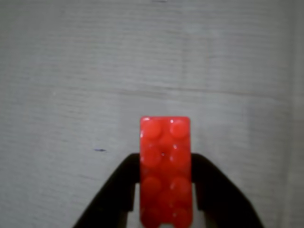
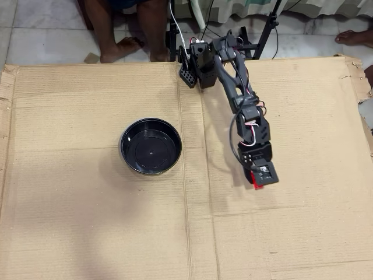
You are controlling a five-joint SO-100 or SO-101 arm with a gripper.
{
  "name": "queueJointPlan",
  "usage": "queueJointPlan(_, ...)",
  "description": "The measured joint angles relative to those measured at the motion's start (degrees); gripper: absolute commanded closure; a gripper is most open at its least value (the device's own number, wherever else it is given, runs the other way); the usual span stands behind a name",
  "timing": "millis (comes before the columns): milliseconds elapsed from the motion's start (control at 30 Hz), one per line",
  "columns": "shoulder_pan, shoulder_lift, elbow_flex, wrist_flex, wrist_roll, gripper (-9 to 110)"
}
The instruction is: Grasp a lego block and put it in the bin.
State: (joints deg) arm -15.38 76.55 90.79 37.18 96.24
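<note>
The pincer (image 1: pixel 165 199) squeezes the red lego block (image 1: pixel 165 166) from both sides, so the block cannot slip out. In the overhead view the block (image 2: pixel 254 179) sits at the end of the arm (image 2: pixel 233 81), above the brown cardboard (image 2: pixel 87 221) and well apart from the black bin (image 2: pixel 129 135), which waits open and empty. The arm probably has to swing toward the bin, to the left in that view, before it lets go.
</note>
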Motion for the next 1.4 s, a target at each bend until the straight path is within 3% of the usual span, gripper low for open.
queueJointPlan(800,23.7,30.6,24.6,0.0,-0.1,101)
queueJointPlan(1400,40.3,35.2,32.4,0.0,-0.2,101)
